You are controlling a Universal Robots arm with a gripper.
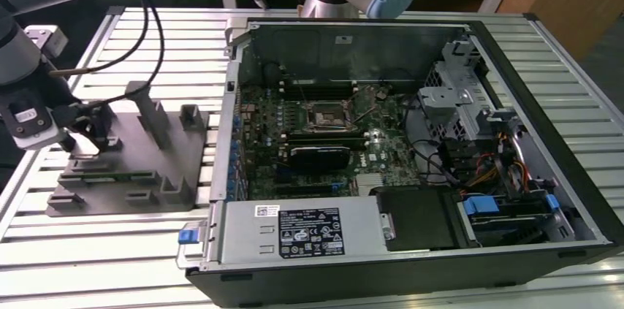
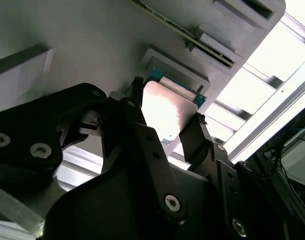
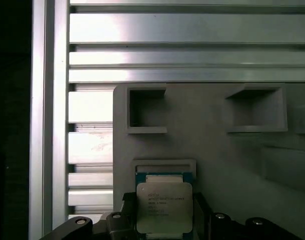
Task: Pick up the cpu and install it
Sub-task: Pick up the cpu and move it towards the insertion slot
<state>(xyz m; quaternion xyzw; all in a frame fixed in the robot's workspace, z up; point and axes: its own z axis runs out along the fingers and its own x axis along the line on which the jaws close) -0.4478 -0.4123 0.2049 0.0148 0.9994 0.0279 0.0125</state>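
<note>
Gripper pinching the one cpu over the grey fixture, as I see it from my station.

In the second wrist view my single gripper [image 2: 167, 122] has its two black fingers [image 2: 195, 135] pressed against opposite edges of the cpu [image 3: 164, 207], so the chip sits right between them. It lies flat with its silver lid facing up toward both wrist cameras. It is nearly square, so I can pick out no long axis; the lines of print on the lid run across from finger to finger. Directly beneath is one grey fixture [image 3: 202, 150], and just beyond the fingertips I count two square pockets [image 3: 146, 111]. Under that lies the slatted aluminium table [image 3: 192, 30]. Well apart from the gripper, toward the exterior view's right, one open computer case [image 1: 351, 42] shows one motherboard socket [image 1: 326, 114].
</note>
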